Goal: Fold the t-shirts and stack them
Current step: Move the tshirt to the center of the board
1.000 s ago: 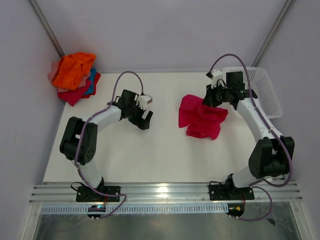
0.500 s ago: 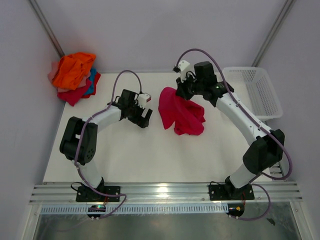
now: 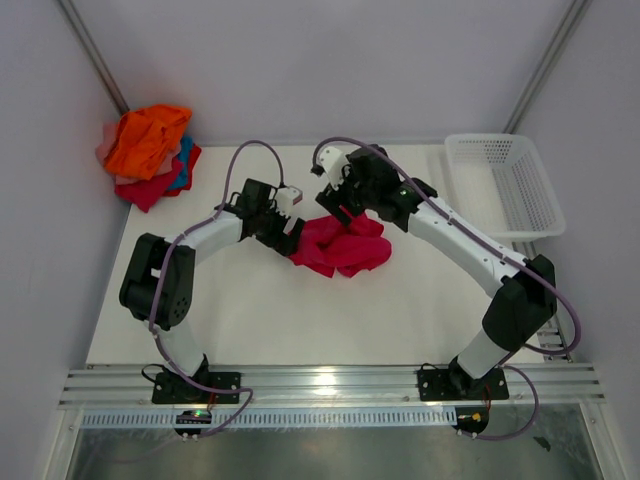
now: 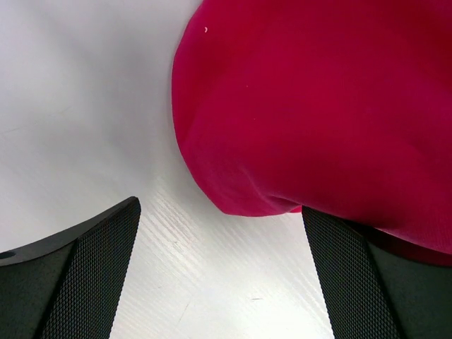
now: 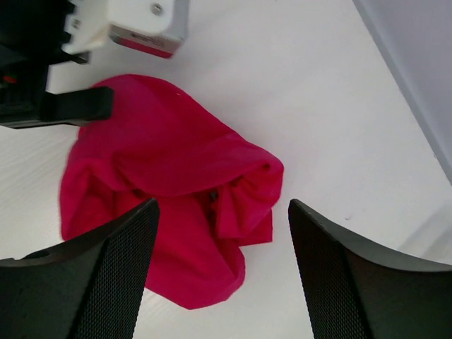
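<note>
Surface: white table [image 3: 300,320] inside a pale grey booth, seen from above, with both arm bases at its near edge.
Left fingers: two black textured pads [image 4: 85,275] spread wide apart, low over the table, with nothing clamped between them.
Left gripper [image 3: 292,238]: it points at the left edge of the crimson t-shirt [image 3: 345,250]. A rounded fold of the cloth reaches between the fingertips and drapes over the finger on the right side of the wrist view.
Right fingers: two black textured pads [image 5: 353,282] standing apart, above the cloth and gripping nothing.
Right gripper [image 3: 335,208]: it hovers over the far edge of the same shirt, close beside the left gripper.
Crimson t-shirt, count one: it lies crumpled in a loose heap at the middle of the table, between the two grippers.
Other t-shirts: one pile [image 3: 148,152] at the far left corner, well apart from the arms, with bright orange on top and red, blue and pale pink showing beneath.
Basket, count one: a white mesh basket [image 3: 505,180] at the far right edge of the table.
Arms, count two: left and right, both reaching inward.
Hard to make out: the number of shirts in the pile, and the crimson shirt's sleeves and collar, lost in its folds.
Cut off: in the left wrist view the cloth runs out of the top and right of the frame.
</note>
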